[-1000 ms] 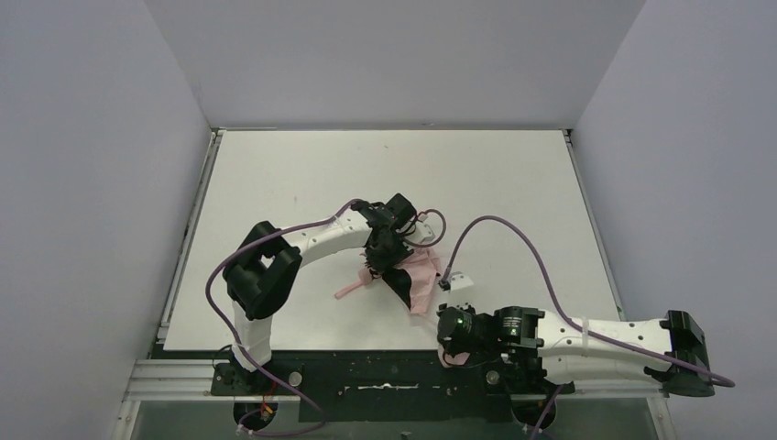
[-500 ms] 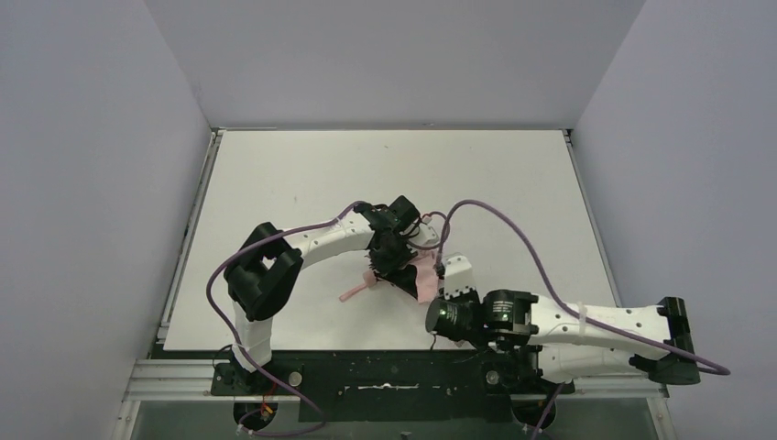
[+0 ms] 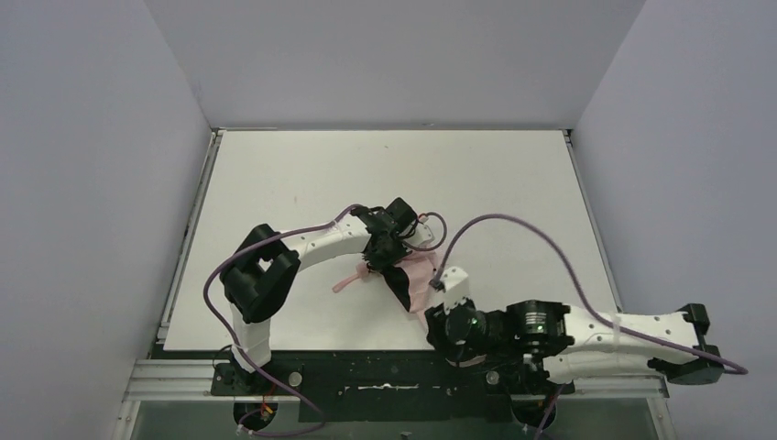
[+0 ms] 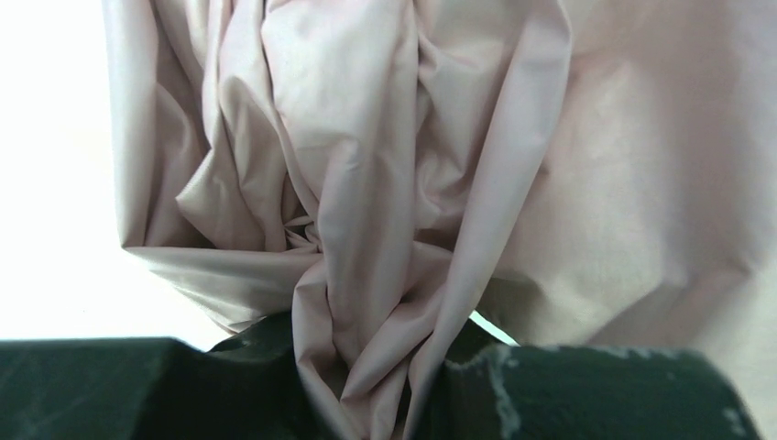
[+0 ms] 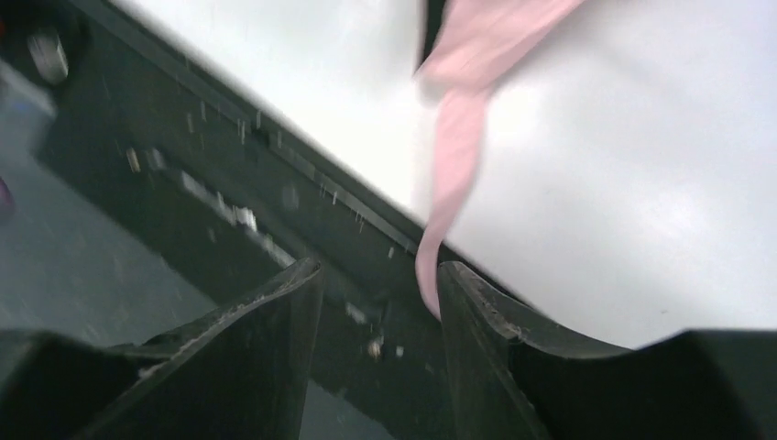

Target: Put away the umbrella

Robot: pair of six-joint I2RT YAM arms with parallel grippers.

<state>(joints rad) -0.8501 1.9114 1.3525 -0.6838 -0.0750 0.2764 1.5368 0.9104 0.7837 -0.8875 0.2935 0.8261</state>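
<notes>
The umbrella point(image 3: 422, 275), a crumpled bundle of pale pink fabric with a black part, lies near the table's front middle, and a thin pink end point(image 3: 346, 283) pokes out to the left. My left gripper point(image 3: 385, 260) is on top of it. In the left wrist view, folds of the umbrella fabric point(image 4: 366, 202) are pinched in the left gripper point(image 4: 376, 390). My right gripper point(image 3: 438, 328) hovers at the table's near edge. In the right wrist view the right gripper point(image 5: 380, 280) stands open, and the pink strap point(image 5: 451, 174) hangs loose against its right finger point(image 5: 476, 321).
The white table point(image 3: 385, 174) is walled at the back and on both sides. A black frame rail point(image 5: 229, 174) runs under its near edge, just below my right gripper. Purple cables point(image 3: 522, 229) loop over the table by both wrists.
My right gripper was shut and now stands open, with the strap loose beside one finger. The right arm swung toward the umbrella, then drew back a little. The left gripper keeps its hold.
</notes>
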